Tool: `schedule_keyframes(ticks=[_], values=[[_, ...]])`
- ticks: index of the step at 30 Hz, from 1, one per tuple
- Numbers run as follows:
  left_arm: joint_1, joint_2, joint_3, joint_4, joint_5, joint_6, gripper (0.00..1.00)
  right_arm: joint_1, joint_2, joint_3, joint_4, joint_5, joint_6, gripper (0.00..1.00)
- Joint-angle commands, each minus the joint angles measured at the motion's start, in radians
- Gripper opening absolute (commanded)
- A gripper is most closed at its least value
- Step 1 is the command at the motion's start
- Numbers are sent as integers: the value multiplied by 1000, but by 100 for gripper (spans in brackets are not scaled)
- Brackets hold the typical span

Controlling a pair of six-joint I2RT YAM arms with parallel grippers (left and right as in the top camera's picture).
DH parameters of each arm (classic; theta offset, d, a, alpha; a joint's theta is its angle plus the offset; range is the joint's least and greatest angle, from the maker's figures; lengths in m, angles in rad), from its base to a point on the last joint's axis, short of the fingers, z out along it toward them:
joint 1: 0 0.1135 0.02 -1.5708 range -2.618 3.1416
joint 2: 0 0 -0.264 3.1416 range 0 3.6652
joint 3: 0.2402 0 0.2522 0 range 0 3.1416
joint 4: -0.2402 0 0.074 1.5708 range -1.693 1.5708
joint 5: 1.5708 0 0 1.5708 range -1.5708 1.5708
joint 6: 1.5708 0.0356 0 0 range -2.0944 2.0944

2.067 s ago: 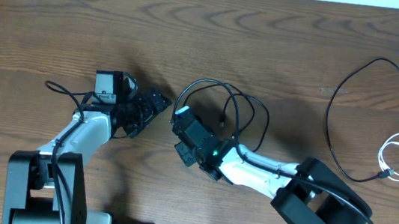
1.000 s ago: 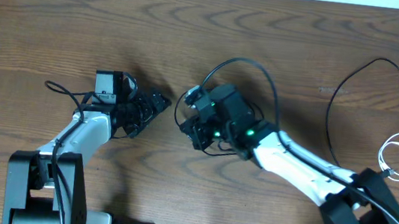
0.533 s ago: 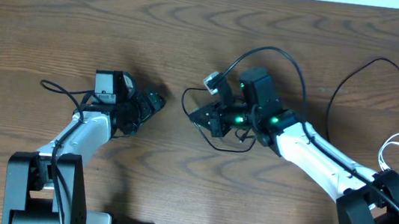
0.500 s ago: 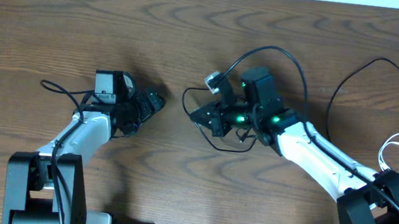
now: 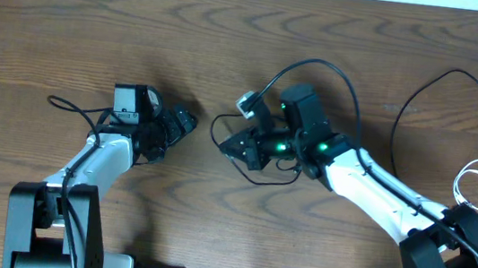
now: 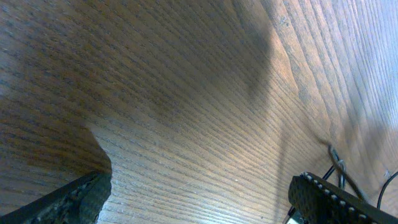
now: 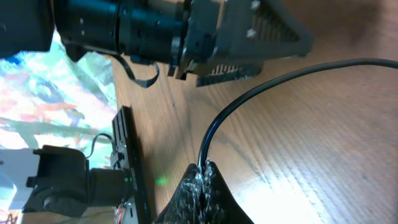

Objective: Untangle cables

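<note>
A wooden table (image 5: 71, 25) filled the overhead view. The right arm (image 5: 377, 190) reached in from 5 o'clock to the centre, and the left arm (image 5: 101, 159) sat at 8 o'clock. The looped black cable (image 5: 336, 73) lay at centre, its slack partly hidden beneath the right wrist.

The right gripper (image 5: 236, 145) had its fingertips (image 7: 214, 199) together, clamped on that cable. The left gripper (image 5: 184, 121) had its fingers (image 6: 81, 193) spread wide and empty. It pointed to 3 o'clock, near the right gripper but apart from it.

The step looked like drawing the loop open. That would go best as a slow, low pull toward open table, stopping if any crossing tightened. The left gripper could pin the other strand.

The second black cable (image 5: 400, 125) at 2 o'clock and the coiled white cable (image 5: 477, 184) at 3 o'clock lay well apart and looked already separated. Possible obstructions were the right arm covering the slack, the left gripper near the pull path, and the arm wiring (image 5: 75, 108) at 9 o'clock, which could be mistaken for a cable.
</note>
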Motion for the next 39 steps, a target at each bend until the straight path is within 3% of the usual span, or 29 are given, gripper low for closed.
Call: schedule_keyframes(ticks=[1, 17, 29, 39], values=[[2, 0, 5, -6, -43, 6, 98, 50, -16, -3, 2, 68, 11, 1], [2, 0, 5, -6, -43, 6, 98, 241, 20, -4, -44, 424, 43, 1], [2, 0, 5, -6, -43, 6, 98, 253, 163, -5, -54, 437, 43, 1], [2, 0, 5, -6, -43, 6, 98, 227, 180, -4, -72, 476, 40, 1]])
